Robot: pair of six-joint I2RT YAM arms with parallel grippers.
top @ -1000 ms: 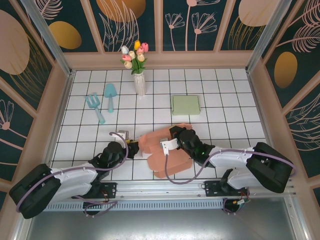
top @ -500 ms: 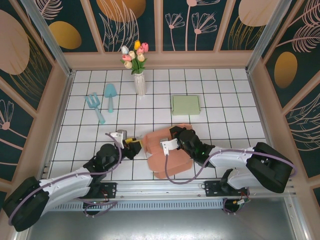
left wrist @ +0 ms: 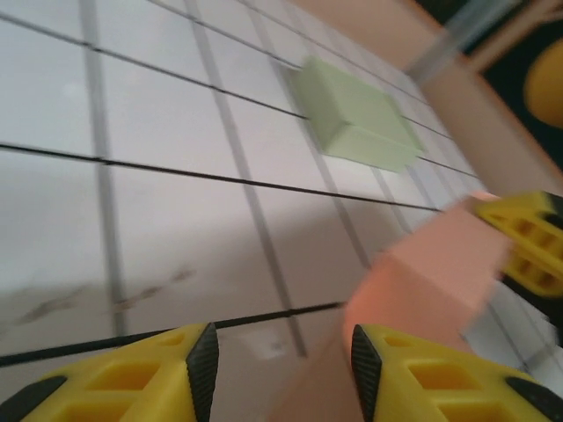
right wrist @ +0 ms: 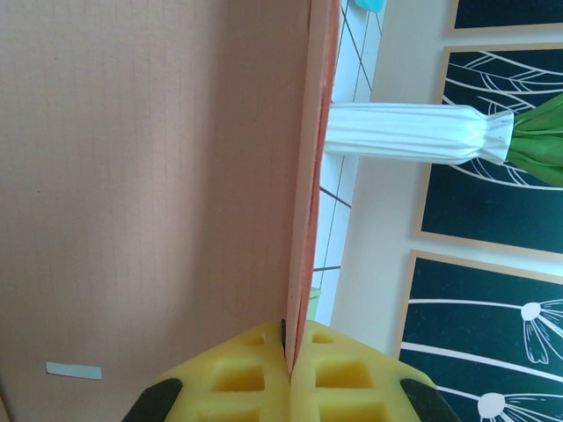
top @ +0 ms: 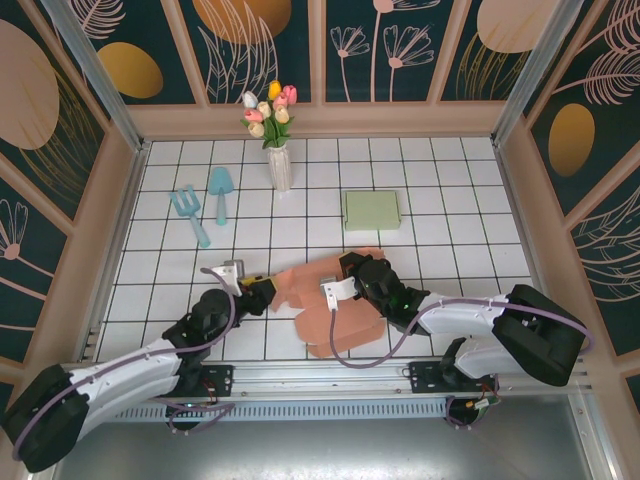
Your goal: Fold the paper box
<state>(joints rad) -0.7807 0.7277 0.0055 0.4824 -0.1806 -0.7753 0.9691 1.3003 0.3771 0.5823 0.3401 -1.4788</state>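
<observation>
Top external view showed the salmon-pink paper box (top: 310,285) at the near middle of the table, only partly folded. The right gripper (top: 348,268) was clamped on one panel. The left gripper (top: 265,290) stood open just left of the box. Farther off lay a pale green flat box (top: 371,210).

I list left arm (top: 130,360) and right arm (top: 465,312): white links, black joints, lilac cables. Fingers (left wrist: 114,380): yellow, grid-pocketed, black-tipped.

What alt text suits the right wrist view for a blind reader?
The right gripper is shut on the thin edge of the salmon paper box, whose flat panel spreads to the left; beyond are a white vase and tiled table.
</observation>
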